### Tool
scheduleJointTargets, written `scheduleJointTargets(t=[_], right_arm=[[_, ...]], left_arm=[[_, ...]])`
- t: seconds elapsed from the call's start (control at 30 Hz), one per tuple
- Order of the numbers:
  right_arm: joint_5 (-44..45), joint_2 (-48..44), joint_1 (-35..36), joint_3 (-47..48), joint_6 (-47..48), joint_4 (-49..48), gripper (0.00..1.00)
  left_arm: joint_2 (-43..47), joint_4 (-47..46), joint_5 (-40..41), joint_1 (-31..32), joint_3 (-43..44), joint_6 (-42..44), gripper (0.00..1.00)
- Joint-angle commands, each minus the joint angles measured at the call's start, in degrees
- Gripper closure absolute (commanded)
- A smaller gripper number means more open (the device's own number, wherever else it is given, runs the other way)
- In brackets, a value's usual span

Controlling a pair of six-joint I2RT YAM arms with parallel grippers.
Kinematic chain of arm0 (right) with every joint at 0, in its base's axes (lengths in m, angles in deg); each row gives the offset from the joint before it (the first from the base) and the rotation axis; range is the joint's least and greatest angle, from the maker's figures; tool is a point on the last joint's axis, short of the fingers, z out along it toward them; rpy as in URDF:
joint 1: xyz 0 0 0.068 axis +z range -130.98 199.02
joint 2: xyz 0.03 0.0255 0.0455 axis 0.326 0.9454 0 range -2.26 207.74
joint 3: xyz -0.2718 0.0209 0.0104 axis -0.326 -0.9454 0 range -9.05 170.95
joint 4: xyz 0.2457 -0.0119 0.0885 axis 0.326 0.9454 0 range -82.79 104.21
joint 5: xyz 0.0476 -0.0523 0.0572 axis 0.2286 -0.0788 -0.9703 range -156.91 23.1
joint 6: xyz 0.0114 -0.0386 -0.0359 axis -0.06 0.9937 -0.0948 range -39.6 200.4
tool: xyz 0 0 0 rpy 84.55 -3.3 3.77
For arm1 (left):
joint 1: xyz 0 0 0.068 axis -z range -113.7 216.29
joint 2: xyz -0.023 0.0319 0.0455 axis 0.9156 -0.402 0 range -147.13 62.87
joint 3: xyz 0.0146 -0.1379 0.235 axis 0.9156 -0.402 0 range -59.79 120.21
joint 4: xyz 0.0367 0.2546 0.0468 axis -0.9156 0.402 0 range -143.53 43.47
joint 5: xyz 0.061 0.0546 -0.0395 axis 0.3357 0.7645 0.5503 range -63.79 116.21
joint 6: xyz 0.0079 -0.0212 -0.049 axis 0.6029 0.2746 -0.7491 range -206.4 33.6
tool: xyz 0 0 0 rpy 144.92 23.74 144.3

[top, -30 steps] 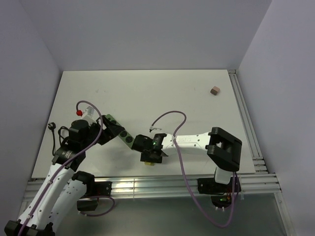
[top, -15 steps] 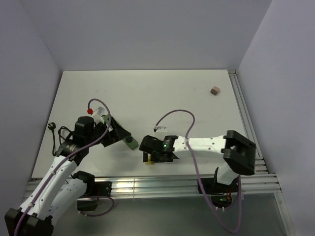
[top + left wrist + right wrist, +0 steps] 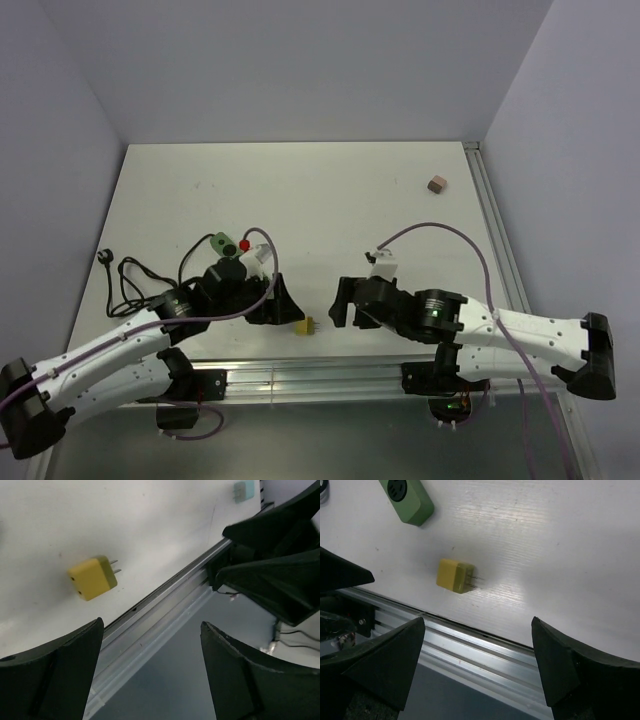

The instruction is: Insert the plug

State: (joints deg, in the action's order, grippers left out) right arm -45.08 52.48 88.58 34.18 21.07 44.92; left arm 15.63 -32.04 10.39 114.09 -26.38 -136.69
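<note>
The yellow plug lies flat on the bench, close to its near edge, with its prongs pointing toward the right arm. The left claw and the right claw flank it, both spread wide and holding nothing. The green socket block rests farther from that edge, on the left arm's side and apart from the plug.

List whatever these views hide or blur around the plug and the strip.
- Power strip: the right wrist view cuts it off at the top edge; from above, the left arm covers most of it, so its sockets cannot be counted.
- Plug: prongs show only as thin lines from above.
- Brown block: too small to identify.
</note>
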Motion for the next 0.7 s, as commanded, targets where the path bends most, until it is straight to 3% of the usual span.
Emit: scheduleJointTargets(t=[0.0,0.2,0.33,0.43,0.67], right_arm=[[1.29,-7.09,-0.65,-3.14,5.44,-0.63,0.06],[-2.31,-13.69,-0.83,-5.07,9.14,-0.62,0.08],[-2.84,-16.33,-0.83,-5.87,8.36,-0.89,0.09],[-2.05,-18.44,-0.83,-6.57,7.39,-0.63,0.09],[-0.73,-21.17,-0.83,-6.22,8.70,2.27,0.10]], left_arm=[[-3.88,-6.38,12.25,7.39,1.83,1.84,0.16],[-12.41,-9.28,24.67,16.71,4.21,6.60,0.15],[-22.78,-3.85,28.90,17.07,12.16,-1.03,0.16],[-30.79,6.70,34.53,17.07,18.86,-8.85,0.17],[-36.87,9.53,35.59,17.07,19.68,-17.12,0.22]])
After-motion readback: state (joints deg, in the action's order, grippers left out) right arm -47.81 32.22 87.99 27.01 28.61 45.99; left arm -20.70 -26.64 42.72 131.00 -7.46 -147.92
